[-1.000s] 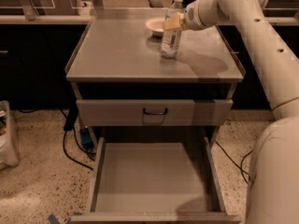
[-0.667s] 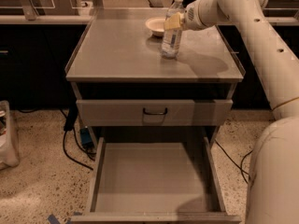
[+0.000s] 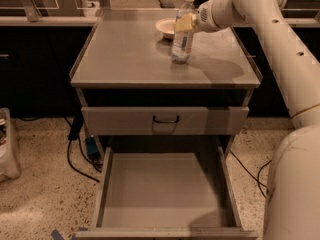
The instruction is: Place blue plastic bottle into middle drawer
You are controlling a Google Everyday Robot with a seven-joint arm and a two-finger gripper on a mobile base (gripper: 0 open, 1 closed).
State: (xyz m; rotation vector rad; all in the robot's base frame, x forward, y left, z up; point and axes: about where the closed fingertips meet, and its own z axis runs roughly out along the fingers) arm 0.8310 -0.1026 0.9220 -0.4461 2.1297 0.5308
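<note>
While arm [image 3: 270, 19] reaches across cabinet top [image 3: 125, 54], end effector [image 3: 184, 23] clamps upright blue plastic bottle [image 3: 181, 44].

The white arm's gripper [image 3: 184, 23] was at the shoulder of the upright slim clear plastic bottle [image 3: 181, 46] on the grey cabinet top [image 3: 125, 54]; the wide shallow grey metal drawer [image 3: 160, 191] stood open below.

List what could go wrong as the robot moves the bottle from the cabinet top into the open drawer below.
The pincer sits high at the blue plastic bottle, near its cap, so the upright bottle could tip. The white bowl stands close behind it and might get knocked. The middle drawer lies well below, under a closed drawer front the bottle could clip on its way down.
</note>
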